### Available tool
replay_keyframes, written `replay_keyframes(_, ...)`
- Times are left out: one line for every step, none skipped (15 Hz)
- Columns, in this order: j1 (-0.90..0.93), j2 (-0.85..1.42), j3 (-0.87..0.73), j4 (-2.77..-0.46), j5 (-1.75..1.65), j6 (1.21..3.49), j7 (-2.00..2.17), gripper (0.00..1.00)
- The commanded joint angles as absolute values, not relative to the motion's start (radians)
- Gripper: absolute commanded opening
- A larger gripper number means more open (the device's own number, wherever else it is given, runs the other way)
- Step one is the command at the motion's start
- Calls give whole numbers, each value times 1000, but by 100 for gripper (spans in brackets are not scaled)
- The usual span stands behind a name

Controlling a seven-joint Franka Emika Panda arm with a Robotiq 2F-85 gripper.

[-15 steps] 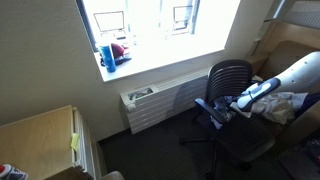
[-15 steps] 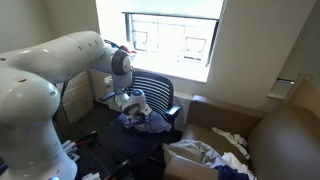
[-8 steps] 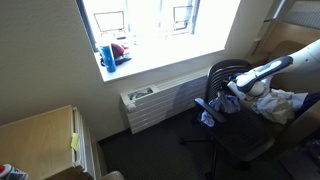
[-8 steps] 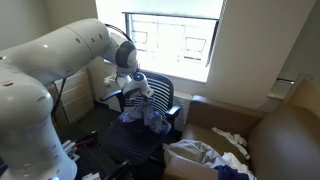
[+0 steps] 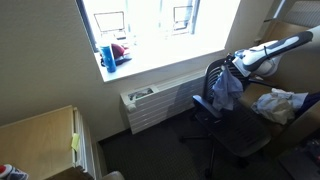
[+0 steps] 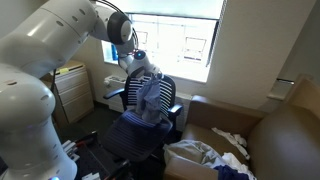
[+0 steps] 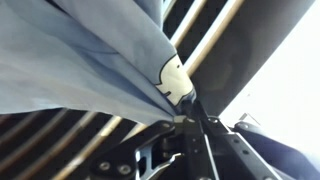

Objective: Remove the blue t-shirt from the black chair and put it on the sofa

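Note:
The blue t-shirt (image 5: 226,88) hangs from my gripper (image 5: 234,66) above the seat of the black chair (image 5: 236,135). In an exterior view the shirt (image 6: 149,96) dangles in front of the chair back (image 6: 170,95) under the gripper (image 6: 140,64). In the wrist view the jaws (image 7: 185,108) are shut on a bunched fold of the shirt (image 7: 80,55), with the chair's slatted back behind. The brown sofa (image 6: 280,135) stands beside the chair, its seat covered with light clothes.
A heap of white clothes (image 5: 283,103) lies on the sofa; it also shows in an exterior view (image 6: 200,155). A radiator (image 5: 155,100) sits under the window sill with a blue cup (image 5: 107,55). A wooden cabinet (image 5: 40,140) stands nearby.
My gripper has risen from the chair seat, lifting the blue t-shirt with it. The shirt now hangs free above the seat instead of lying on it.

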State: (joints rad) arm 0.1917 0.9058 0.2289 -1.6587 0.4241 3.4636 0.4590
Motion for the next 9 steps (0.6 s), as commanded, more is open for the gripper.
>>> replay_keyframes(260,725,115,-1685,428,3463,447,1)
replay_keyframes(276,682,82,-1681,424,3463,442,1)
replay_keyframes(301,636,38,-1680,424,3463,435,1)
replay_keyframes(324,595,-6,-1673,426,3463,434,1)
replay_keyframes(365,556,-71,-1664,447,3462,436,1)
replay_keyframes(407,516,-141,-1659,472,3463,438,1)
replay_keyframes(450,474,-215,-1668,496,3462,433,1)
replay_keyframes(458,404,-233,-1738,511,3461,430,1)
replay_keyframes(415,506,-173,-1642,472,3459,454,2)
